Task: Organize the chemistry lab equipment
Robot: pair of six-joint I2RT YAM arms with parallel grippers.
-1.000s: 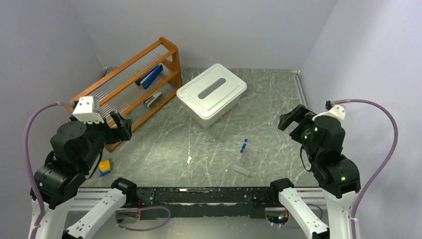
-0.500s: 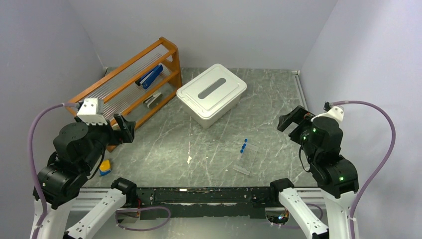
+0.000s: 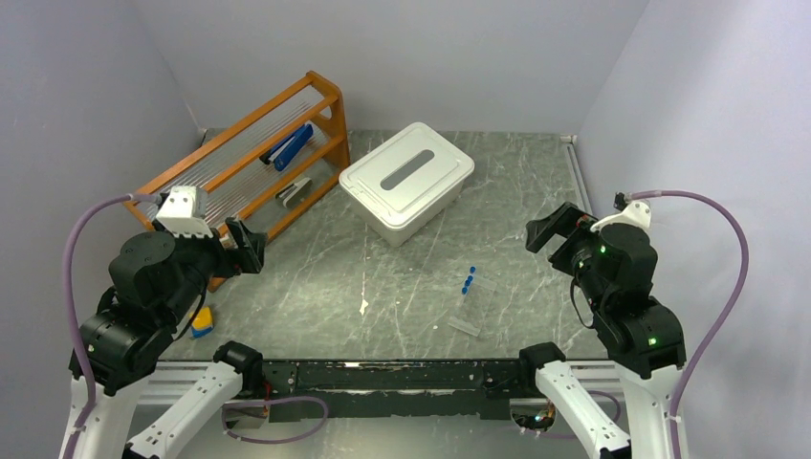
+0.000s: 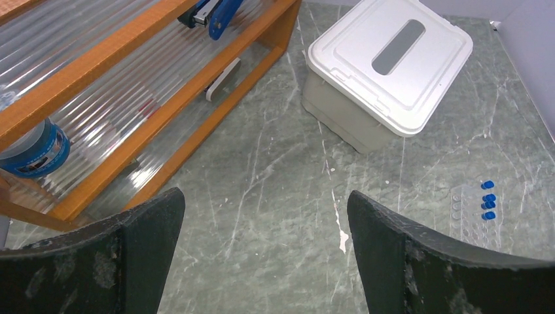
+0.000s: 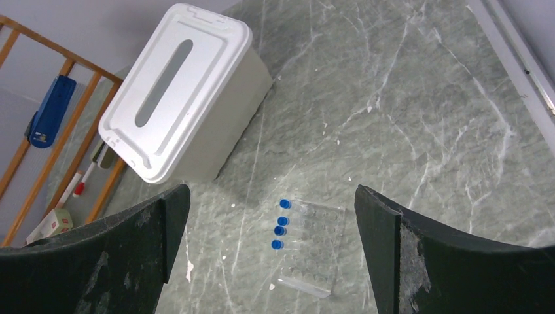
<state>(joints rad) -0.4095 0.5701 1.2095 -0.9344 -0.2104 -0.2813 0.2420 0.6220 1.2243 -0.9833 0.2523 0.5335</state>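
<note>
Several tiny blue-capped vials (image 3: 468,281) stand in a clear plastic rack (image 3: 466,323) on the table, right of centre. They also show in the right wrist view (image 5: 280,224) with the clear rack (image 5: 317,245), and in the left wrist view (image 4: 487,199). My left gripper (image 3: 247,247) is open and empty, hovering by the orange rack's near end (image 4: 265,203). My right gripper (image 3: 550,229) is open and empty, raised above and right of the vials (image 5: 271,196). The tripod, tongs, wire triangle, tubing, brush and packet are out of view.
An orange wooden rack (image 3: 239,158) with clear rods stands at the back left, holding a blue tool (image 3: 292,146), a white item (image 3: 294,190) and a blue-white roll (image 4: 33,147). A beige tub with a white lid (image 3: 406,177) sits centre back. A small yellow-blue item (image 3: 201,321) lies near left.
My left gripper has shifted a little to the right, away from the rack's end. My right gripper has moved slightly left toward the table's middle. Nothing on the table has moved.
</note>
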